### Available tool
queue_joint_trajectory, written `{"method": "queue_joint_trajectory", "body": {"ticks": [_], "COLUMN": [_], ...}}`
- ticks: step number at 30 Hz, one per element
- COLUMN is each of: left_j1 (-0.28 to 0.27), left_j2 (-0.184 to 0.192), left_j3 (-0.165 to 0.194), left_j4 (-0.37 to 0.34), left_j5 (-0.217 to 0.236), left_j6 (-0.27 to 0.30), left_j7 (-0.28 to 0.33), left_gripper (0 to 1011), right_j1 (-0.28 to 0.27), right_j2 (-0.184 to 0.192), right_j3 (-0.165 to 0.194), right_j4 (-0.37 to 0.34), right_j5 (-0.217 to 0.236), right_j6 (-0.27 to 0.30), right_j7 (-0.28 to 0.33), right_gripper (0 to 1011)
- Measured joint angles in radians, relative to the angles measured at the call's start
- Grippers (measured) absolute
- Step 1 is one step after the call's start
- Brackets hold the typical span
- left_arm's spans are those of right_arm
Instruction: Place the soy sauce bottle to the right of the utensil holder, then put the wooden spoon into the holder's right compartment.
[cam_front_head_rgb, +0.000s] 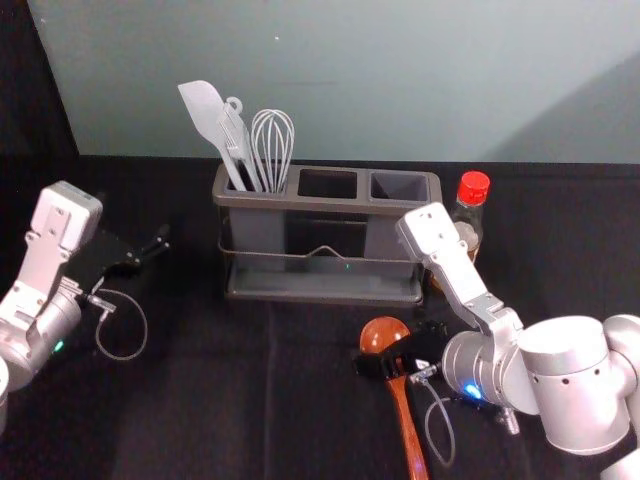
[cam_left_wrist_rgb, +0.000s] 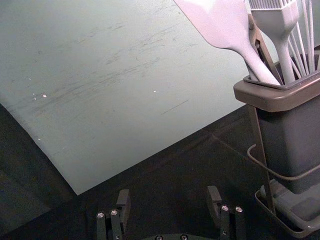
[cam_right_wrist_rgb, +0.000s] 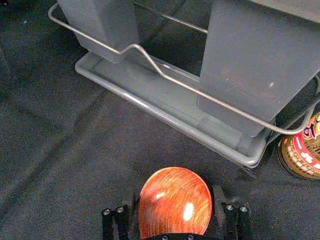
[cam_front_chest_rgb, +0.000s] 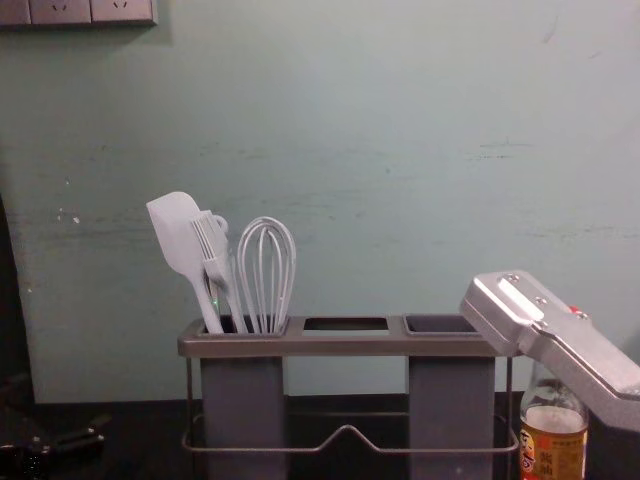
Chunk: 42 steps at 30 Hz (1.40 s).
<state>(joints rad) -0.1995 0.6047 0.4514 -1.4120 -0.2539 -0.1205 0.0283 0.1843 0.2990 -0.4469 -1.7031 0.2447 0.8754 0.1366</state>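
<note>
Both wrist views: fingers (cam_left_wrist_rgb: 123, 204) spread; head view: left gripper (cam_front_head_rgb: 152, 252) aside, right (cam_front_head_rgb: 398, 352) astride spoon (cam_front_head_rgb: 383, 333)

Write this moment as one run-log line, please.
Bottle: right of holder | spoon: outside, before holder | right gripper: at spoon, grip unclear | left gripper: open, left of holder

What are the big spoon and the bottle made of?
The spoon looks like wood, reddish-brown with streaky grain and shiny spots, so probably varnished. The bottle is clear and see-through: glass, or maybe plastic. Its red cap looks like smooth plastic.
</note>
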Motion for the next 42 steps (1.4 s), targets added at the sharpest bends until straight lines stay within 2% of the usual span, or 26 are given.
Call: {"method": "queue_joint_trajectory", "body": {"ticks": [7,14,20,24,27,28,29,30,31,33,34,36,37,39,40,42], "left_j1": [0.0,0.0,0.0,0.0,0.0,0.0,0.0,0.0,0.0,0.0,0.0,0.0,0.0,0.0,0.0,0.0], "left_j2": [0.0,0.0,0.0,0.0,0.0,0.0,0.0,0.0,0.0,0.0,0.0,0.0,0.0,0.0,0.0,0.0], "left_j3": [0.0,0.0,0.0,0.0,0.0,0.0,0.0,0.0,0.0,0.0,0.0,0.0,0.0,0.0,0.0,0.0], "left_j4": [0.0,0.0,0.0,0.0,0.0,0.0,0.0,0.0,0.0,0.0,0.0,0.0,0.0,0.0,0.0,0.0], "left_j5": [0.0,0.0,0.0,0.0,0.0,0.0,0.0,0.0,0.0,0.0,0.0,0.0,0.0,0.0,0.0,0.0], "left_j6": [0.0,0.0,0.0,0.0,0.0,0.0,0.0,0.0,0.0,0.0,0.0,0.0,0.0,0.0,0.0,0.0], "left_j7": [0.0,0.0,0.0,0.0,0.0,0.0,0.0,0.0,0.0,0.0,0.0,0.0,0.0,0.0,0.0,0.0], "left_gripper": [1005,1005,1005,1005,1005,1005,1005,1005,1005,1005,1005,1005,1005,1005,1005,1005], "right_j1": [0.0,-0.007,-0.024,-0.045,-0.072,-0.072,-0.089,-0.089,-0.1,-0.115,-0.13,-0.146,-0.16,-0.172,-0.182,-0.191], "right_j2": [-0.001,0.007,0.037,0.069,0.106,0.106,0.124,0.124,0.134,0.141,0.147,0.154,0.16,0.164,0.166,0.168], "right_j3": [0.002,0.01,0.035,0.055,0.073,0.073,0.086,0.086,0.093,0.102,0.111,0.12,0.128,0.136,0.142,0.148], "right_j4": [-0.004,-0.039,-0.115,-0.178,-0.235,-0.235,-0.257,-0.257,-0.268,-0.273,-0.276,-0.277,-0.277,-0.275,-0.273,-0.27], "right_j5": [-0.016,-0.03,-0.032,-0.032,-0.043,-0.043,-0.049,-0.049,-0.057,-0.065,-0.075,-0.083,-0.09,-0.094,-0.099,-0.105], "right_j6": [0.014,0.021,0.02,-0.013,-0.076,-0.076,-0.122,-0.122,-0.163,-0.209,-0.269,-0.331,-0.392,-0.45,-0.498,-0.548], "right_j7": [0.013,0.023,0.053,0.08,0.102,0.102,0.113,0.113,0.117,0.119,0.119,0.122,0.128,0.134,0.14,0.146], "right_gripper": [843,843,843,842,843,843,843,843,843,843,843,843,843,843,843,843]}}
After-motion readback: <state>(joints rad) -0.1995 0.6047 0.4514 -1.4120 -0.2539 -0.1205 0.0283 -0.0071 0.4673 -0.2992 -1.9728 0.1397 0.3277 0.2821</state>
